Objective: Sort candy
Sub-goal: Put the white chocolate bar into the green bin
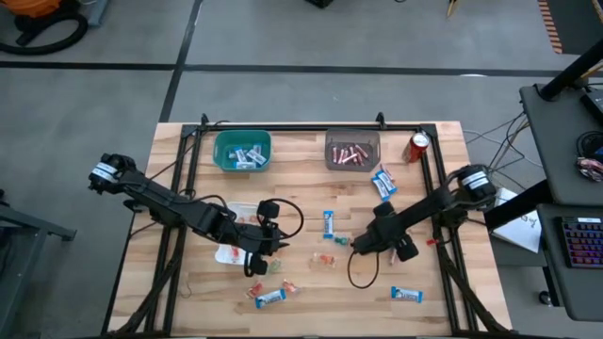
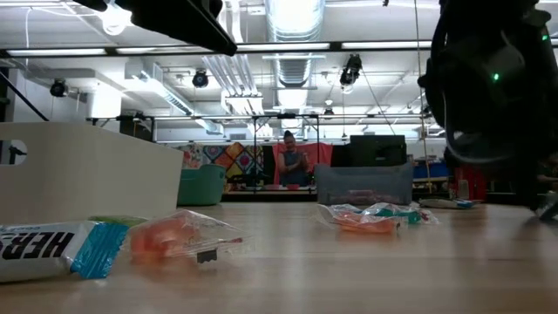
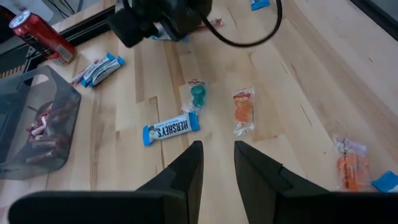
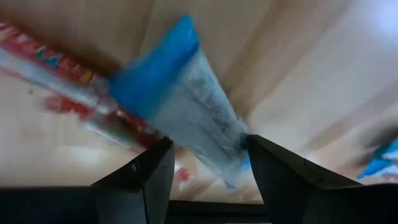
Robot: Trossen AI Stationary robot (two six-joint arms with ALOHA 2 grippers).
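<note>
– How is the table [image 1: 311,282] seen?
– From straight above, and level from its top.
– And the wrist views?
– Aimed down closely; the Hershey's bar [image 3: 171,129] is shared with overhead.

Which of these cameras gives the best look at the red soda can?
The left wrist view: the red soda can shows large, standing upright beside the grey bin. The high view shows it small, near the table's back right corner. The low and right wrist views do not show it clearly.
</note>
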